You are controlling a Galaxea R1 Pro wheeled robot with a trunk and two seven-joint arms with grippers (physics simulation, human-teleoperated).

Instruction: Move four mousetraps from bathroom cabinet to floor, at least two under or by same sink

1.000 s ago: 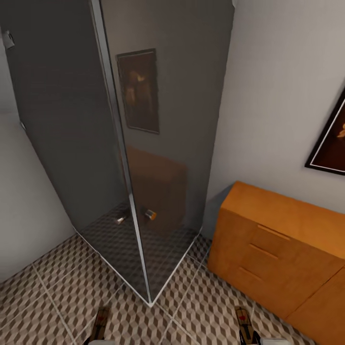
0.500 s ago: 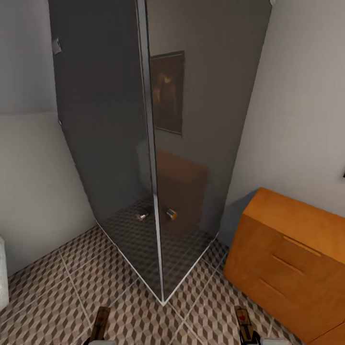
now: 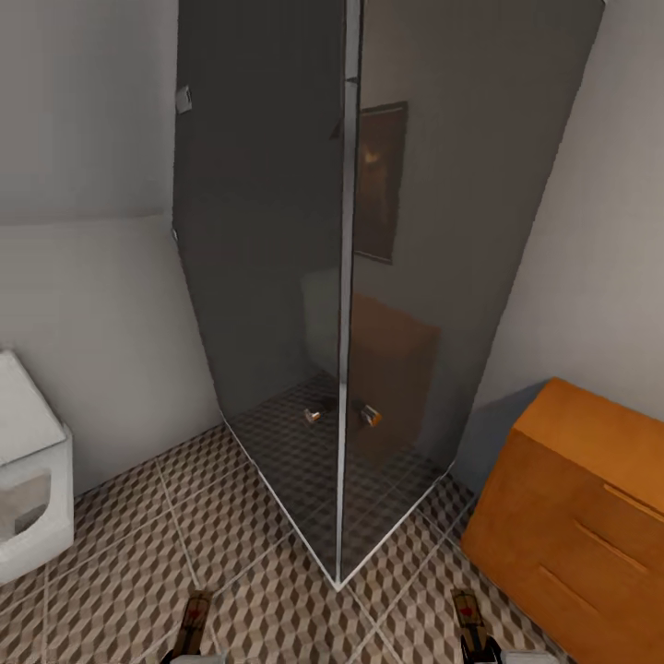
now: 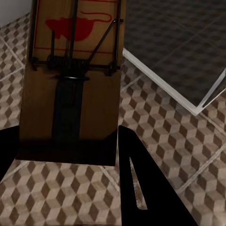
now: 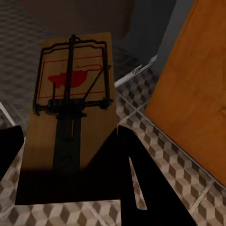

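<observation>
two mousetraps (image 4: pixel 73 80) (image 5: pixel 70 122) held above cube-patterned floor (image 3: pixel 267 590)

Black angular fingers (image 4: pixel 141 188) with a pale slot on each wrist-view hand

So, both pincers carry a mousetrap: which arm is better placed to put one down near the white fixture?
Left, probably. The white fixture stands at the robot's left, nearer the left pincer and its mousetrap. The right pincer is beside the orange cabinet.

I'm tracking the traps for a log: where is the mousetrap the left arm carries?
The mousetrap sits clamped in the left gripper, held above the bathroom floor near the glass shower enclosure's corner.
</observation>
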